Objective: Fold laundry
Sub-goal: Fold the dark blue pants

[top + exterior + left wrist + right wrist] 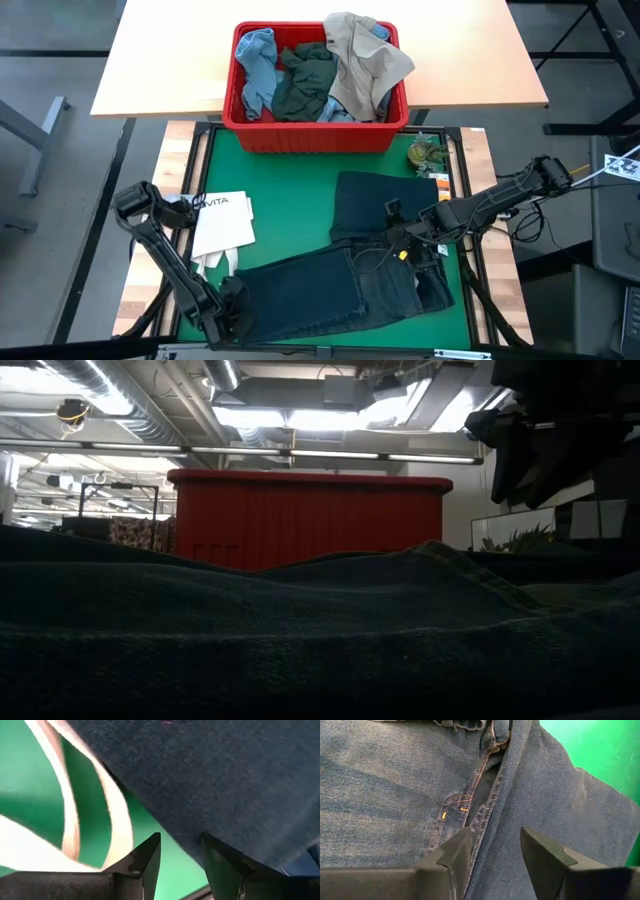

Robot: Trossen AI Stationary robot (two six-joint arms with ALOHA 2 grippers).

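One pair of jeans (340,280), several garments (320,75) in one bin (320,135).

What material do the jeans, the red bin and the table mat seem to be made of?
Jeans: dark denim, with woven grain and orange stitching visible. Red bin: probably moulded plastic, smooth with ribbed walls. Mat: flat matte green, perhaps felt or rubber; unclear.

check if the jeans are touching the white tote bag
Touching. The left wrist view shows the jeans lying over the tote bag strap.
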